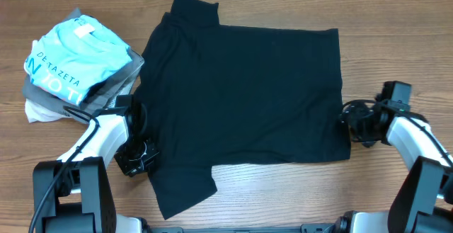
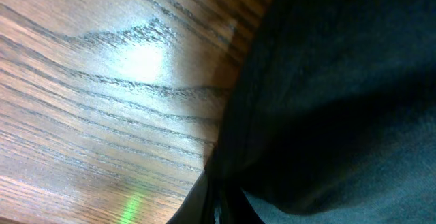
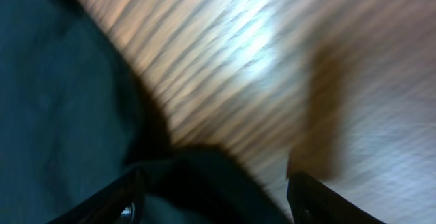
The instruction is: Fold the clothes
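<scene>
Between your two grippers the black T-shirt (image 1: 248, 98) lay spread flat and sideways on the wooden table (image 1: 396, 42), with one arm at each of its ends. Your left gripper (image 1: 136, 155) sat at one end of the shirt, over its edge, and it was closed. In its wrist view that dark edge ran straight down into the fingertips, so it looked pinched on the cloth, with bare wood on the outer side of the fingers. Just inward of that gripper, and nearer the arm's base, one short sleeve (image 1: 184, 190) stuck out from the body of the shirt. The other sleeve (image 1: 195, 10) lay well beyond the gripper, at the far edge of the shirt. Your right gripper (image 1: 352, 123) sat at the opposite end, right at the shirt's edge. Its fingers (image 3: 310, 200) stood wide apart with a fold of black cloth lying between them, not clamped, though that wrist view was blurred. Open wood lay ahead of those fingers and on their outer side. Beyond your left gripper and to its outer side, apart from the T-shirt, a light blue shirt (image 1: 74, 59) with white lettering lay on top of grey and white garments (image 1: 42, 105).
</scene>
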### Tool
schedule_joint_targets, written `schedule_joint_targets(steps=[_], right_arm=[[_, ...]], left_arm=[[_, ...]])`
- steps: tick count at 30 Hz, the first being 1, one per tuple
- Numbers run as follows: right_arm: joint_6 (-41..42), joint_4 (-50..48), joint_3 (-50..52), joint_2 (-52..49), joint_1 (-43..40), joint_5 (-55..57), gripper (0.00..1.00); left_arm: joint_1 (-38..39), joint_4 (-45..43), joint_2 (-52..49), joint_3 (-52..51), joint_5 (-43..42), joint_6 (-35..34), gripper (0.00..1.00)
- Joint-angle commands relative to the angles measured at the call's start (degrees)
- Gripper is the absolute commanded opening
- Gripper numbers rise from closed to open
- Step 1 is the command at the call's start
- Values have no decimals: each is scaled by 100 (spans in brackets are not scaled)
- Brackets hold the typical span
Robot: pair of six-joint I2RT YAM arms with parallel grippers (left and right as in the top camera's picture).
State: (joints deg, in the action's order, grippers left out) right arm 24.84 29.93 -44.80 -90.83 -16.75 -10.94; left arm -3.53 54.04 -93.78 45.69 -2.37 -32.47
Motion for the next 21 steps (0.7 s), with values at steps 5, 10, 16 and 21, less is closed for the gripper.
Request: schedule_joint_targets(steps=[5,10,16,21], right_arm=[[-798,-640,328,4,476,-46,56],[-376,-837,315,4,422,1058,32],[-306,-800,205,4,-177,444,100],[175,122,197,7,-730,-170,100]], left_arm=[[-15,-208,-55,-52,-63,186,9],[-15,-208,-55,-52,-61,186,8],[-15,-225,-55,-52,-61,238,10],[-15,-232,-55,-52,-61,254,12]])
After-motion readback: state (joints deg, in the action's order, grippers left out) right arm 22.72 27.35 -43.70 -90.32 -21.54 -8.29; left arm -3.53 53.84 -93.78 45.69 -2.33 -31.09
